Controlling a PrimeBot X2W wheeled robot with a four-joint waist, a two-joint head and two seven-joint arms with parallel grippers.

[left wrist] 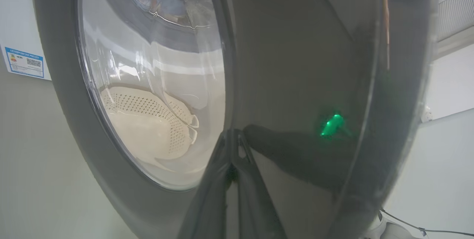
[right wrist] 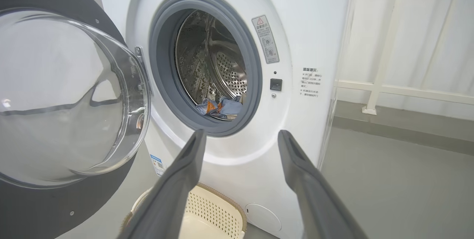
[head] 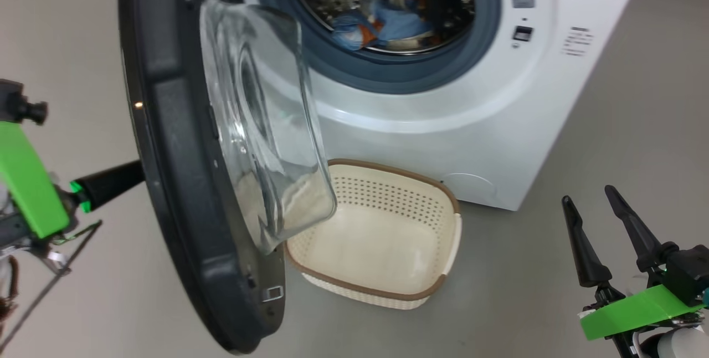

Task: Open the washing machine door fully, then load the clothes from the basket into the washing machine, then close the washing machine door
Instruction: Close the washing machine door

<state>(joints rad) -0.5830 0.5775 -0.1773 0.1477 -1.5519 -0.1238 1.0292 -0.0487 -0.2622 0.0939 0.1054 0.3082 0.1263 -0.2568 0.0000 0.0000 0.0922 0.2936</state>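
While the washing machine door stands swung out at frame left, the left gripper, fingers pressed shut on nothing, touches its glossy outer face. The right gripper (lower right) is spread wide, empty. The clothes lie inside the washing machine, top centre; the basket sits below, centre frame.

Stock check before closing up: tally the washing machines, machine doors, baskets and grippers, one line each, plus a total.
Washing machine: 1
Door: 1
Basket: 1
Grippers: 2 (left gripper, right gripper)
Total: 5
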